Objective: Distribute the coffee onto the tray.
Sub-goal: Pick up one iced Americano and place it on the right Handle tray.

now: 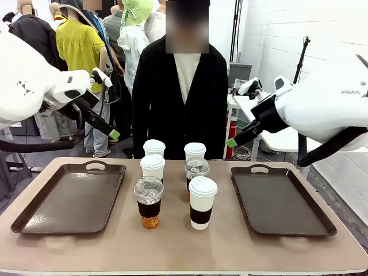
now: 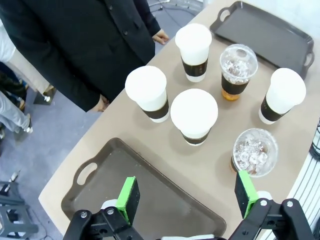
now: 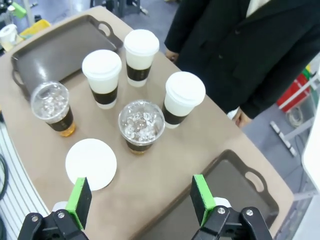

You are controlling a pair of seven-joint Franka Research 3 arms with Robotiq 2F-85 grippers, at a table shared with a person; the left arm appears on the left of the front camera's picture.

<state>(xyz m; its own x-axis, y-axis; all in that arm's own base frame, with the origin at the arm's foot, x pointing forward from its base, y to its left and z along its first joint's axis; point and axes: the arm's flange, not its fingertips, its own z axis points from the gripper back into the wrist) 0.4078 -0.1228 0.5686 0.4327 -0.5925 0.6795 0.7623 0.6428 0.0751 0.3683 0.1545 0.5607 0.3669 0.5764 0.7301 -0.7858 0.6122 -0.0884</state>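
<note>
Table [image 1: 172,247]: tan top, rounded corners. Left tray [image 1: 34,221]: dark brown, handle slot at its far end, lies flat by the table's left edge. Right tray [image 1: 287,207]: same kind, lies flat by the right edge. Coffee: six cups, all upright on the bare middle of the table between the two trays, closely set in two rows of three running from the far edge toward the near edge. Left row: far-left paper cup [image 1: 154,148], white with lid; middle-left paper cup [image 1: 152,167], white with lid; near-left iced cup [image 1: 149,201], clear, dome lid, brown drink with ice. Right row: far-right paper cup [image 1: 195,151], white with lid; middle-right iced cup [image 1: 196,171], clear, dome lid; near-right paper cup [image 1: 202,201], white, dark brown band. Left tool [image 2: 187,195]: raised in the air over the table's left side, green pads spread wide, nothing between them. Right tool [image 3: 141,200]: raised over the right side, pads likewise spread wide, gripping nothing. Person [image 1: 181,92]: black jacket, stands at the far edge behind the cups.
</note>
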